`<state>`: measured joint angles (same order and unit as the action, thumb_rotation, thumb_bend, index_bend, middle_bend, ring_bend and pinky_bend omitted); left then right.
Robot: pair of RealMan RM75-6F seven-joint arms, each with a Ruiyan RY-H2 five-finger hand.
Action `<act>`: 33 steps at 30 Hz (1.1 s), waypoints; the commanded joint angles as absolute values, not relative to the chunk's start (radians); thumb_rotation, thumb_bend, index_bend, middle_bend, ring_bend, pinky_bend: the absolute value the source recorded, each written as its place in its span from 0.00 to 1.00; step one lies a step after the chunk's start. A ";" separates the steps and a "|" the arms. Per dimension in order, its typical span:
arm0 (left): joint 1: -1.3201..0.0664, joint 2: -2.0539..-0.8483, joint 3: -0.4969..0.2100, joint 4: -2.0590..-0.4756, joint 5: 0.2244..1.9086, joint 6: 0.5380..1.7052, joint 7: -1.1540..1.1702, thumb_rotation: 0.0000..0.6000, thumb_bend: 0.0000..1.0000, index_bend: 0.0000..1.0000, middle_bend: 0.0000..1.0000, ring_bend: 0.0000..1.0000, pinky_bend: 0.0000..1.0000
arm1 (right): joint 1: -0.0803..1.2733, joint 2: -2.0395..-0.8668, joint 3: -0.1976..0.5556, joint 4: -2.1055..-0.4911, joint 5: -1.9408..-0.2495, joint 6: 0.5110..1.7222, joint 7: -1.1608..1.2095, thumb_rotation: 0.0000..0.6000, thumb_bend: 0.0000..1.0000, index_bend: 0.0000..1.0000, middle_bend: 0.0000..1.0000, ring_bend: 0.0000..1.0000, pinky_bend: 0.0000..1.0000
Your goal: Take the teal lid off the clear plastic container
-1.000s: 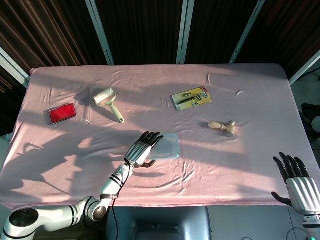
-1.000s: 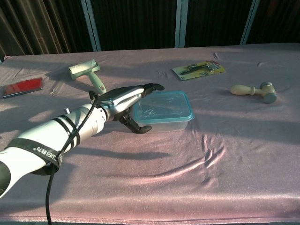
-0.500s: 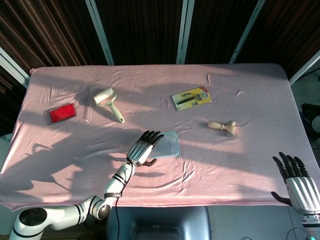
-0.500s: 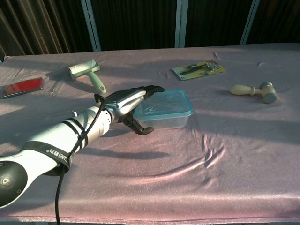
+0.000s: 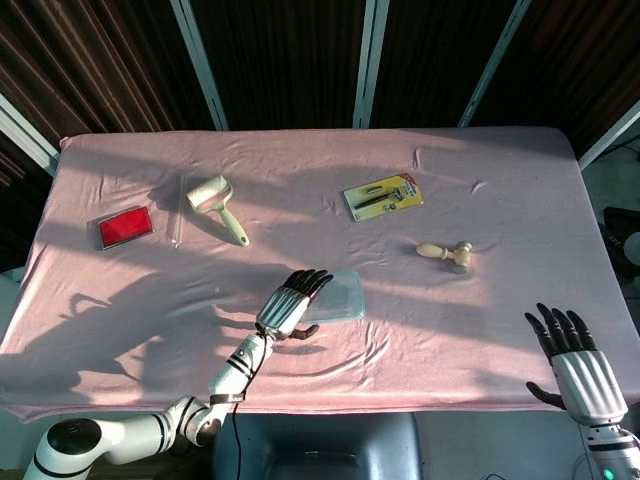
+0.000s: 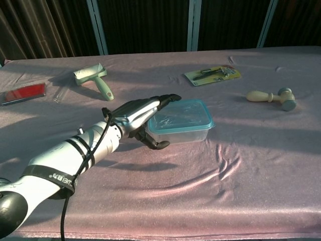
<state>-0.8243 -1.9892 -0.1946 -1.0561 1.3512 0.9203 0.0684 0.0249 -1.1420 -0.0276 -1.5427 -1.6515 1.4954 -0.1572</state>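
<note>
The clear plastic container (image 5: 341, 298) (image 6: 186, 131) with its teal lid (image 6: 183, 116) stands on the pink cloth near the table's front middle. My left hand (image 5: 288, 308) (image 6: 138, 113) is at its left end. The fingers (image 6: 165, 99) stretch out over the lid's left edge, and the thumb (image 6: 156, 144) sits by the near-left corner. The lid lies on the container. Whether the fingers touch the lid I cannot tell. My right hand (image 5: 570, 365) hovers off the table's front right corner with fingers spread, holding nothing; the chest view does not show it.
A lint roller (image 5: 215, 200) (image 6: 93, 78) and a red flat case (image 5: 125, 227) (image 6: 24, 93) lie at the left. A yellow carded tool pack (image 5: 383, 196) (image 6: 213, 74) and a wooden mallet (image 5: 446, 253) (image 6: 273, 96) lie to the right and behind.
My left hand has moved right and nearer, and the container has shifted the same way with it. My right hand has drifted slightly left.
</note>
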 commanded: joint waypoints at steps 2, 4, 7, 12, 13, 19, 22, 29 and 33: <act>-0.807 -1.992 -0.152 -1.084 1.392 0.954 0.056 1.00 0.33 0.00 0.51 0.46 0.40 | 0.145 -1.223 -0.004 -1.558 -1.756 1.388 -0.327 1.00 0.22 0.08 0.00 0.00 0.00; -0.802 -1.995 -0.142 -1.089 1.399 0.960 0.053 1.00 0.33 0.00 0.51 0.46 0.41 | 0.188 -1.262 0.010 -1.553 -1.773 1.342 -0.375 1.00 0.22 0.15 0.00 0.00 0.00; -0.797 -1.996 -0.129 -1.096 1.411 0.967 0.053 1.00 0.33 0.00 0.51 0.46 0.41 | 0.247 -1.324 0.029 -1.526 -1.789 1.287 -0.404 1.00 0.22 0.25 0.00 0.00 0.00; -0.789 -1.991 -0.111 -1.111 1.432 0.982 0.047 1.00 0.33 0.00 0.52 0.46 0.41 | 0.325 -1.430 0.047 -1.452 -1.808 1.233 -0.400 1.00 0.27 0.39 0.00 0.00 0.00; -0.787 -1.989 -0.108 -1.115 1.436 0.985 0.046 1.00 0.33 0.00 0.52 0.46 0.41 | 0.341 -1.455 0.049 -1.431 -1.813 1.226 -0.394 1.00 0.30 0.42 0.00 0.00 0.00; -0.781 -1.979 -0.104 -1.130 1.446 0.994 0.050 1.00 0.33 0.00 0.52 0.46 0.41 | 0.391 -1.567 0.047 -1.335 -1.826 1.229 -0.336 1.00 0.36 0.52 0.01 0.00 0.00; -0.778 -1.973 -0.103 -1.138 1.446 0.995 0.052 1.00 0.33 0.00 0.52 0.46 0.41 | 0.403 -1.608 0.040 -1.299 -1.832 1.245 -0.308 1.00 0.36 0.54 0.03 0.00 0.00; -0.774 -1.963 -0.103 -1.150 1.446 0.996 0.059 1.00 0.33 0.00 0.51 0.46 0.41 | 0.419 -1.653 0.030 -1.274 -1.829 1.269 -0.290 1.00 0.36 0.59 0.06 0.00 0.00; -0.772 -1.962 -0.100 -1.152 1.450 0.997 0.064 1.00 0.33 0.00 0.51 0.46 0.41 | 0.427 -1.660 0.028 -1.279 -1.826 1.277 -0.298 1.00 0.43 0.62 0.07 0.00 0.00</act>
